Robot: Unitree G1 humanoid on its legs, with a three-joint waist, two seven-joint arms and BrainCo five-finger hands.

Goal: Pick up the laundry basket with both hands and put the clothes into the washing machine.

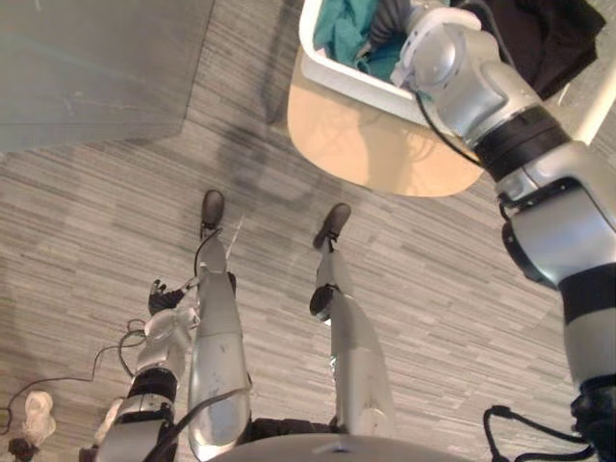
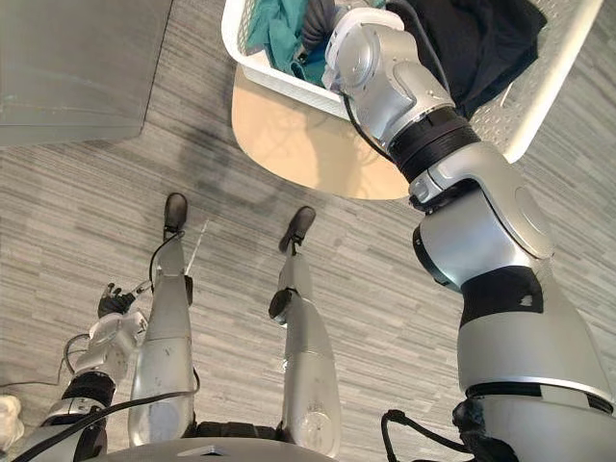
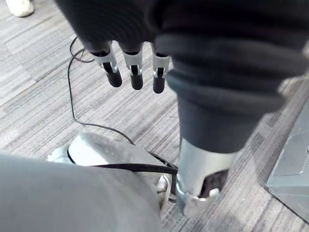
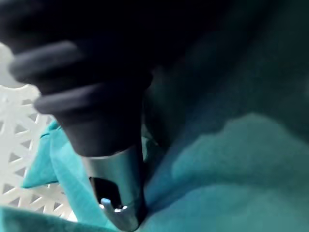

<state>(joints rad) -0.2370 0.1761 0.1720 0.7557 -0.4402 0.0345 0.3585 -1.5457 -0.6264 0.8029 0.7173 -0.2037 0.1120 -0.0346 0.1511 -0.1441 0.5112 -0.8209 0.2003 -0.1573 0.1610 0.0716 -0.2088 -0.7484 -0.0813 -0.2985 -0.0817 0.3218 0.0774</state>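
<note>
A white lattice laundry basket (image 1: 337, 72) stands on a round wooden table (image 1: 385, 144) at the top of the eye views. It holds teal cloth (image 2: 279, 29) and a black garment (image 2: 472, 38). My right arm reaches down into the basket, and my right hand (image 4: 118, 183) is sunk in the teal cloth (image 4: 231, 164) close to the basket's wall. My left hand (image 1: 168, 308) hangs low at my left side, far from the basket. Its fingers (image 3: 130, 67) are straight over the floor and hold nothing.
A large grey flat-topped unit (image 1: 96, 67) stands at the upper left, with carpet between it and the table. A white object (image 1: 38, 409) lies on the floor at the lower left.
</note>
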